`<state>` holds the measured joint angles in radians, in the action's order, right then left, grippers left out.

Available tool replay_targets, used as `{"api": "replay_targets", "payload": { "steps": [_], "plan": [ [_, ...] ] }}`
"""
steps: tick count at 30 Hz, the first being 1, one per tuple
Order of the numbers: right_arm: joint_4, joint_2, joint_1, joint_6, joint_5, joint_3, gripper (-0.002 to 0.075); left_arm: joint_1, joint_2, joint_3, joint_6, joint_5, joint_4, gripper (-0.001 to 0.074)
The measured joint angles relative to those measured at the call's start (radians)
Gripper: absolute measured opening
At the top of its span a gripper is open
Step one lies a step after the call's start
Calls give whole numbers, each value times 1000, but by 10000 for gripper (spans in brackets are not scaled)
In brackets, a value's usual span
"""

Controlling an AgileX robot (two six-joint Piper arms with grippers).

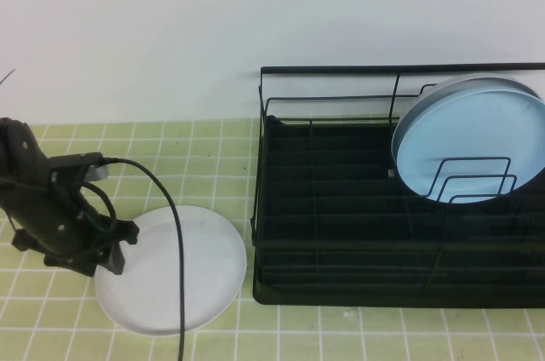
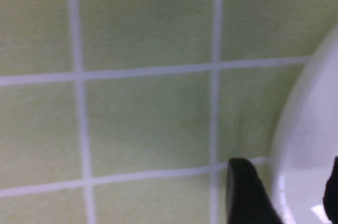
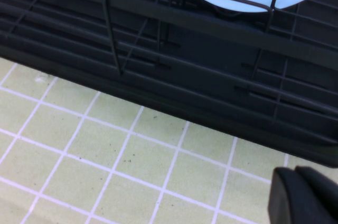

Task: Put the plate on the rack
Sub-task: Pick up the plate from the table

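Straddling the plate's rim, the fingers (image 2: 248, 192) of the left gripper (image 2: 285, 195) are seen in the left wrist view with one dark tip outside the rim on the tiled cloth and the other over the white inside, partly spread; whether the rim is actually pinched cannot be told. From above, the left gripper (image 1: 100, 260) is found low at the plate's left edge, its black arm leaning in from the left and a black cable (image 1: 174, 242) draped across the plate. The plate (image 1: 183, 276) lies flat on the green tiled tablecloth (image 1: 341, 335), just left of the rack and apart from it. The rack (image 1: 341, 208) is set on the right half of the table, and a blue plate (image 1: 477, 140) is stood tilted in its wire dividers at the far right. The right gripper (image 3: 306, 197) is shown only in its own wrist view, fingers pressed together, held above the cloth just beside the rack's near edge.
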<state>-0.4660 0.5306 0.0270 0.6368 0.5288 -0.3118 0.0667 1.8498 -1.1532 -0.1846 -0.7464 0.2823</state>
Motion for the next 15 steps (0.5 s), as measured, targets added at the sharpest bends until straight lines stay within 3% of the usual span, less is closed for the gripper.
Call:
{"api": "replay_targets", "payload": {
  "steps": [10, 15],
  "plan": [
    [-1, 0, 0, -2, 0, 0, 3, 37, 9, 0, -2, 15, -5, 300],
    [-4, 0, 0, 3, 0, 0, 1, 37, 9, 0, -2, 15, -28, 226]
  ]
}}
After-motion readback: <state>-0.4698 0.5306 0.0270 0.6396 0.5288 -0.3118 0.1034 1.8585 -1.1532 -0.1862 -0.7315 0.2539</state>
